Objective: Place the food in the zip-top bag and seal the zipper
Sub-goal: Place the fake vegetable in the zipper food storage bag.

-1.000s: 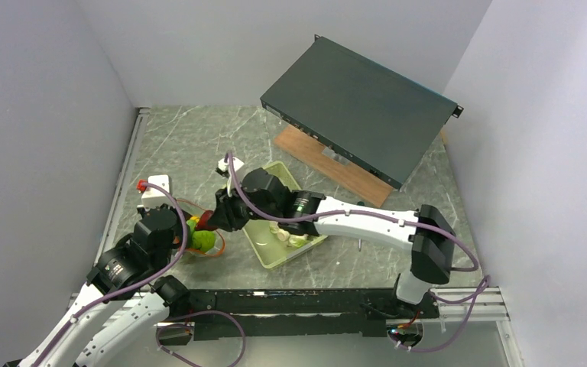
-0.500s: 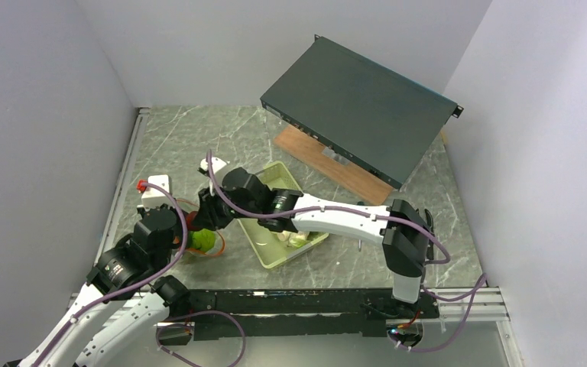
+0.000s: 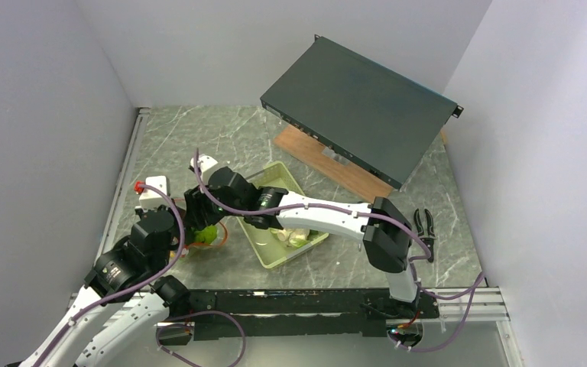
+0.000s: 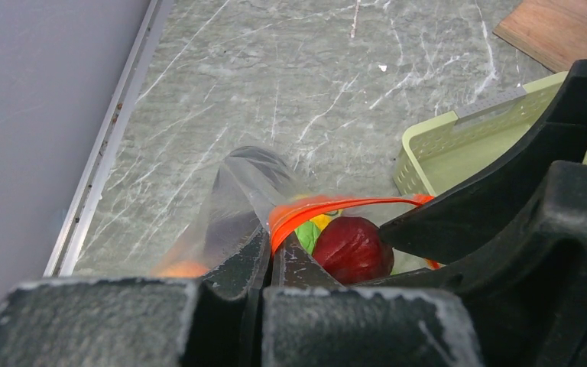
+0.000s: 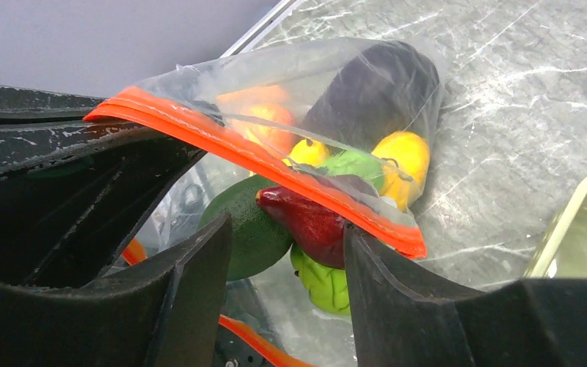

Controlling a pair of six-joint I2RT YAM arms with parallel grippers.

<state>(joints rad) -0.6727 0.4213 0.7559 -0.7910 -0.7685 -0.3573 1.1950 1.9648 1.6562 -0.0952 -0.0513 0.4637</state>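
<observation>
The zip-top bag (image 3: 211, 234) lies at the near left of the bench (image 3: 199, 138), just left of the pale green basket (image 3: 299, 251). The left pincer (image 4: 269, 243) is closed tight on the zipper (image 4: 336, 202), pinching one end of the bag's mouth and holding that rim up.

The right pincer (image 5: 287, 229) reaches across from the right to the same mouth with its jaws apart. A dark red piece (image 5: 309, 218) sits between its fingers (image 5: 199, 267), half under the strip and beside a smooth dark green piece (image 5: 251, 229). I cannot tell whether either finger touches them.

Deeper in the bag are the purple eggplant (image 5: 374, 92), yellow corn (image 5: 407, 157) and orange peach (image 5: 271, 122). The lobed green pepper (image 5: 325, 283) is near the opening. The white cauliflower (image 3: 295, 237) lies in the basket. At the far right a black flat case (image 3: 359, 103) leans over a wooden board (image 3: 329, 164).
</observation>
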